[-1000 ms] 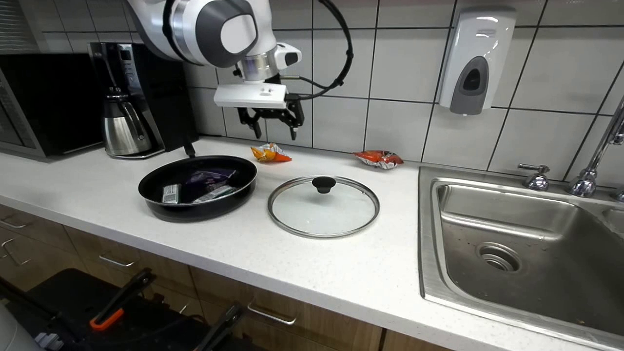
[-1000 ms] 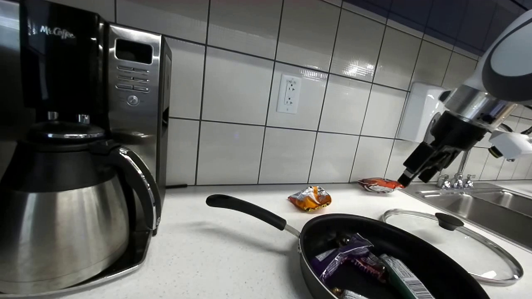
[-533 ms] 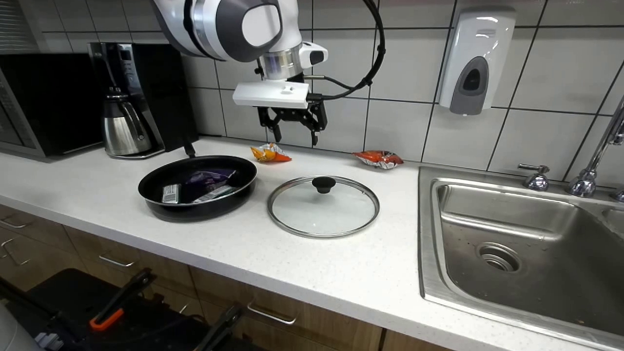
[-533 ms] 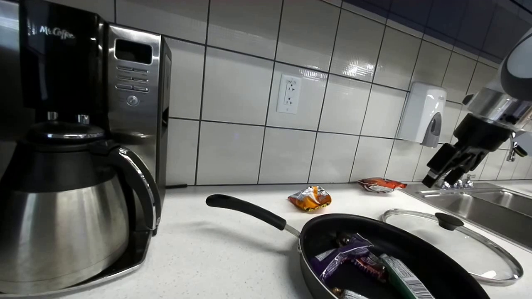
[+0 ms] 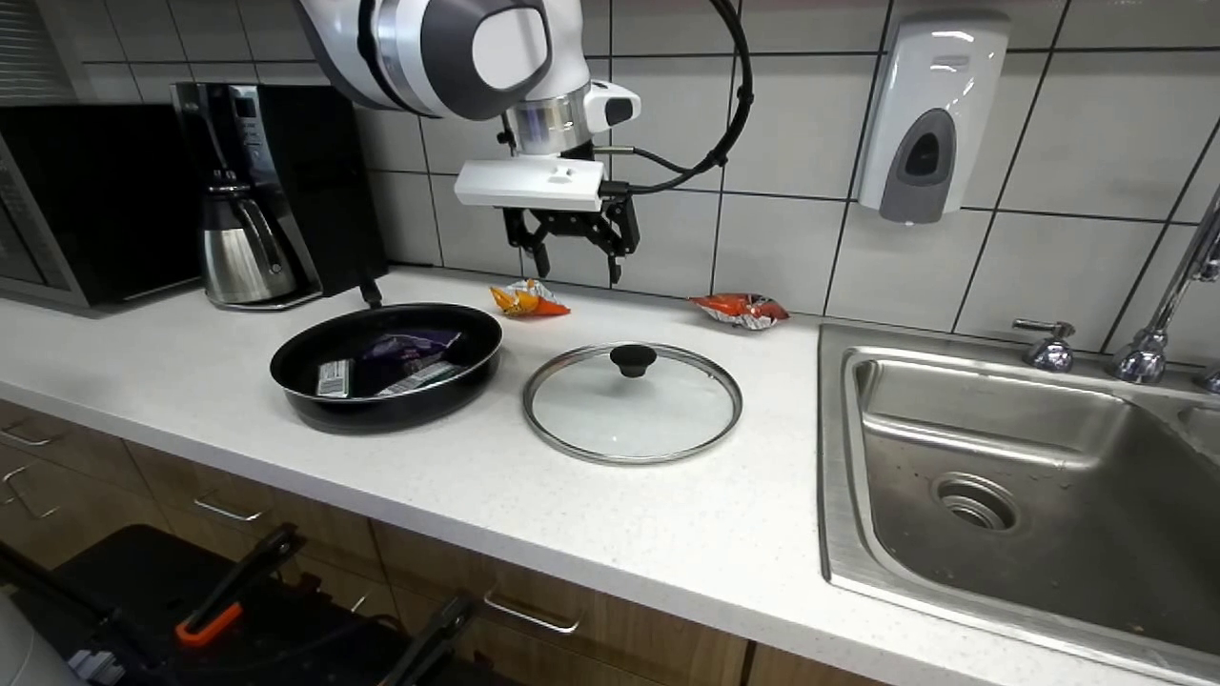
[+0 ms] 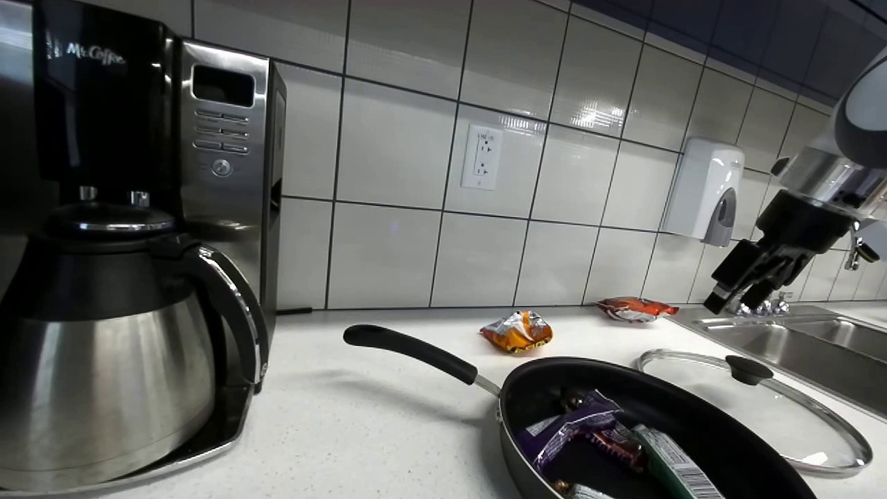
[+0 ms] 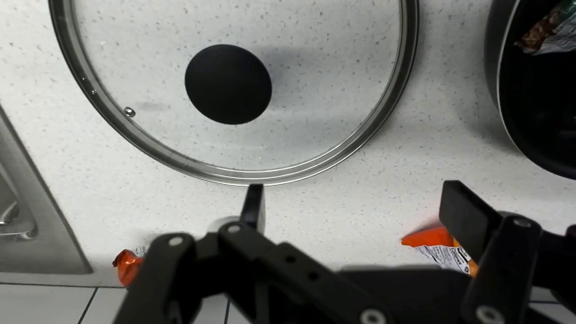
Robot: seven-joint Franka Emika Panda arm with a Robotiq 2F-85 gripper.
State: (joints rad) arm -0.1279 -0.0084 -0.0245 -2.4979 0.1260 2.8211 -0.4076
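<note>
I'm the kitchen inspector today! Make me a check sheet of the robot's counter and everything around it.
Surface: white speckled counter, things resting on it.
Main things: glass lid lying flat, black knob up; black pan beside it, not touching, with wrapped packets inside.
Clutter: orange bag and red bag, apart, near the tiled wall.
Gripper: open, above the counter, holding nothing.
Cables: black cable curving off the robot arm; tangles: nothing seen.
Surroundings: coffee maker with carafe, wall dispenser, metal sink.
</note>
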